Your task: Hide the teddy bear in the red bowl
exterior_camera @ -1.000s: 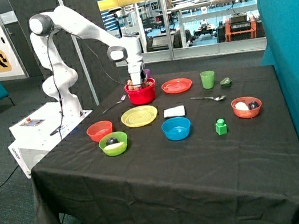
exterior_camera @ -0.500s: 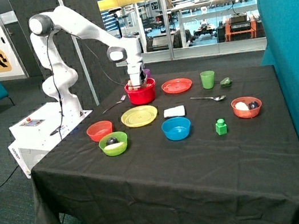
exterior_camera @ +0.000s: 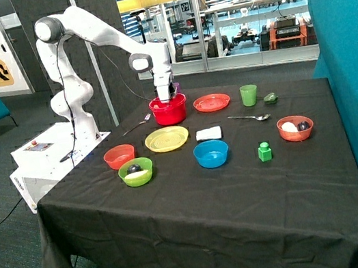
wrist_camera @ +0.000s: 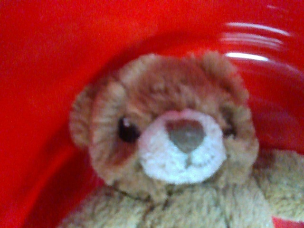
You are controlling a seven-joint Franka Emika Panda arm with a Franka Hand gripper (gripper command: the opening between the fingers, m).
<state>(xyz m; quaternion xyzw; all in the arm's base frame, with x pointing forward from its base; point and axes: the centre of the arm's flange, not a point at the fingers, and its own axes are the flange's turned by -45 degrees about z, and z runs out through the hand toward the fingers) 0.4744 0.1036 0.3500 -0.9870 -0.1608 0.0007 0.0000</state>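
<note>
- The small brown plush teddy bear (wrist_camera: 175, 152) lay inside the large, deep, bright red plastic bowl (exterior_camera: 168, 110), red wall all around it in the wrist view.
- Its face pointed up toward the wrist camera; its head-to-body axis ran along the bowl's floor.
- The end effector (exterior_camera: 165, 97) hung at the red bowl's rim, dipping into its mouth; whether it was wide or narrow could not be told.
- The red bowl stood on the black-clothed worktop (exterior_camera: 197, 200), near the flat yellow plastic plate (exterior_camera: 166, 138) and the orange-red plate (exterior_camera: 212, 102).
</note>
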